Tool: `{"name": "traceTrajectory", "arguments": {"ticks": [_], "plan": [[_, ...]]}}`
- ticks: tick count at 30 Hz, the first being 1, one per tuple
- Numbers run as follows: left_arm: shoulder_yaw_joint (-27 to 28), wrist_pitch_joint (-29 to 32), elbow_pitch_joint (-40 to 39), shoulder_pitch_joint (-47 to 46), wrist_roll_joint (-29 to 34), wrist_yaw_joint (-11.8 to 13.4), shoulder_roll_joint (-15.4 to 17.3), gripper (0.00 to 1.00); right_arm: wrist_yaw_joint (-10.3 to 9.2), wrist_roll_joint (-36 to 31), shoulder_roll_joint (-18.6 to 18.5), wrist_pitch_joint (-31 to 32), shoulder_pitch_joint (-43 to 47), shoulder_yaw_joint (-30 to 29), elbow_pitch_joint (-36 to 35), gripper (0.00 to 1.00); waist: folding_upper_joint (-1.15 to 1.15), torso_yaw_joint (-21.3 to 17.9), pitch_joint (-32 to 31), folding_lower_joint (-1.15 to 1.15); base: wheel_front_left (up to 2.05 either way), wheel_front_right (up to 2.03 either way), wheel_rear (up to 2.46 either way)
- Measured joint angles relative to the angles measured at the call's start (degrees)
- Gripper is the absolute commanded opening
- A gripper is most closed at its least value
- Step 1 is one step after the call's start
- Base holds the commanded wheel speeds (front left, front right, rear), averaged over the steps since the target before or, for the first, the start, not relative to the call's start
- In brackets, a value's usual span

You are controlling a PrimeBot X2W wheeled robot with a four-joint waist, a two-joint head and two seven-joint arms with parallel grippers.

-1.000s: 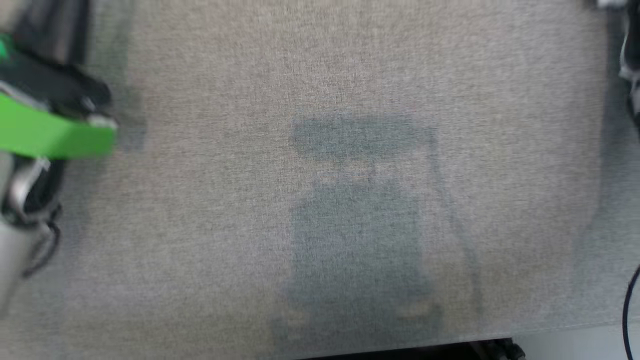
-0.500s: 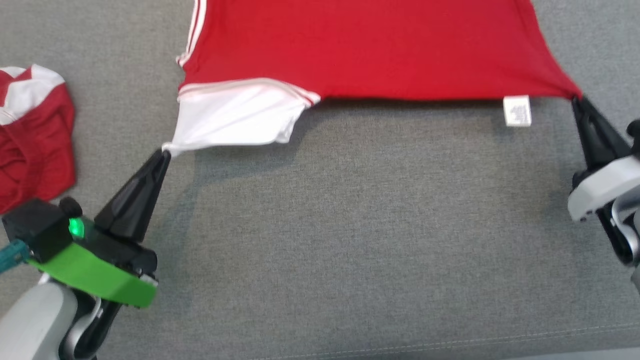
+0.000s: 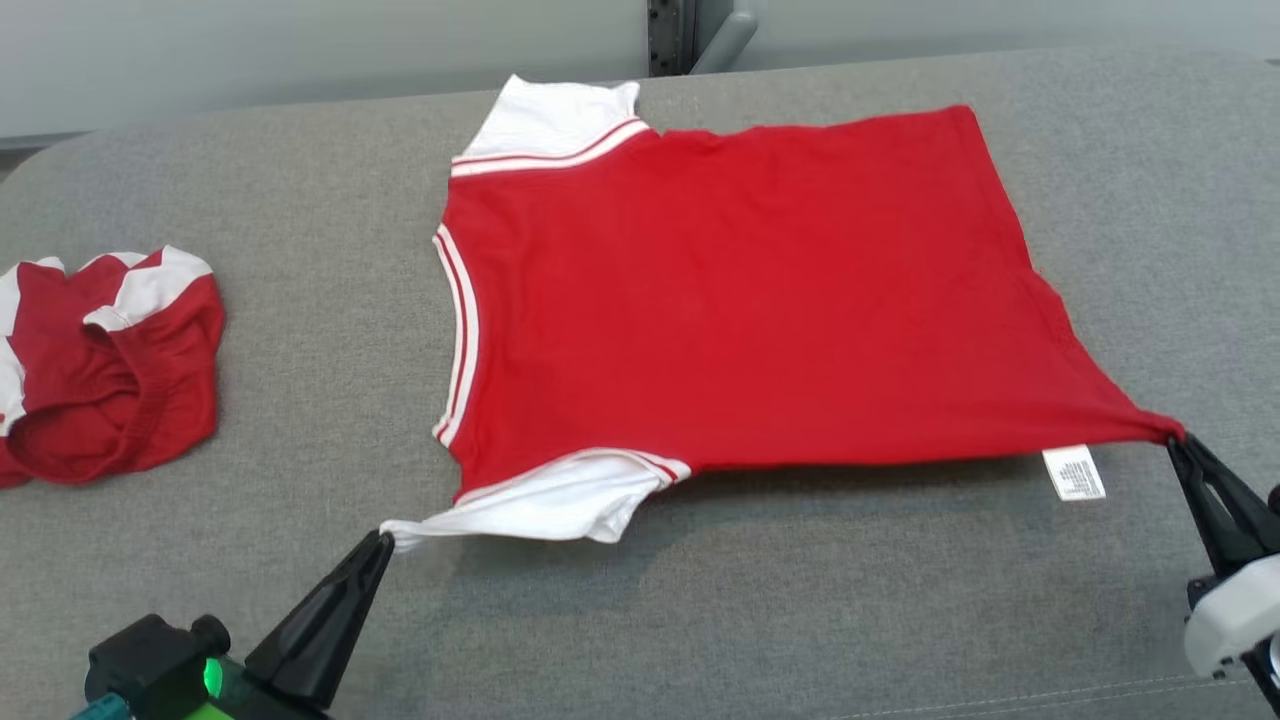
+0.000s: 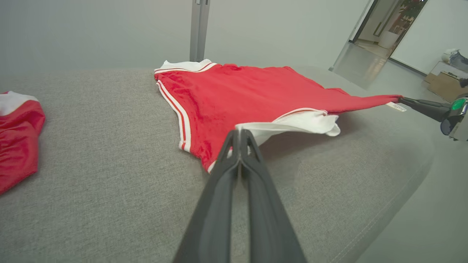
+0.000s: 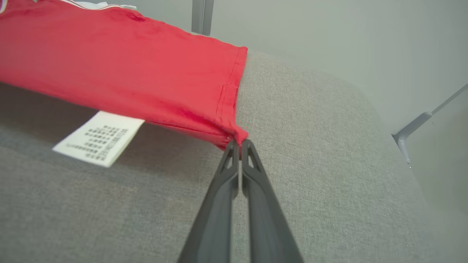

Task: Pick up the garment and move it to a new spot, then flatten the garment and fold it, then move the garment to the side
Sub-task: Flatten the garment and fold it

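Head view higher; shirt (image 3: 740, 300) taut

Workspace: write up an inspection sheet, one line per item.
Surface: grey upholstered surface, smooth.
Job's things: red T-shirt spread out, near edge lifted; care label hanging.
Clutter: crumpled red-and-white garment at the left.
End effectors: left end effector shut on the white sleeve; right end effector shut on the hem corner.
Cables: nothing seen.
Surroundings: metal post behind, pale wall, open doorway.
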Motion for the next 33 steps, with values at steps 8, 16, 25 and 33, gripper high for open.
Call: {"name": "traceTrajectory", "arguments": {"ticks": [8, 16, 25, 33], "plan": [[-2.3, 0.8, -0.8, -1.3, 0.7, 0.0, -0.1, 0.0, 0.0, 2.3, 0.6, 0.0, 2.9, -2.4, -3.3, 0.0, 0.0, -0.7, 0.0, 0.0, 0.0, 0.0, 0.0], [-6.4, 1.3, 7.2, -15.2, 3.2, 0.0, -6.9, 0.0, -0.01, 3.5, 6.1, 1.5, -9.4, -0.3, 4.7, 0.0, 0.0, 0.0, 2.0, 0.0, 0.0, 0.0, 0.0], [-7.3, 0.2, 18.2, -27.3, 6.2, 0.0, -12.5, 0.0, -0.01, 3.6, 8.7, 1.0, -21.9, -1.6, 15.0, 0.0, 0.0, 0.8, 5.3, 0.0, 0.0, 0.0, 0.0], [-8.2, 0.0, 22.5, -37.2, 10.6, 0.0, -14.2, 0.0, -0.01, 2.3, 10.2, 0.4, -30.3, 0.3, 22.1, 0.0, 0.0, 1.4, 9.6, 0.01, 0.0, 0.0, 0.0]]}}
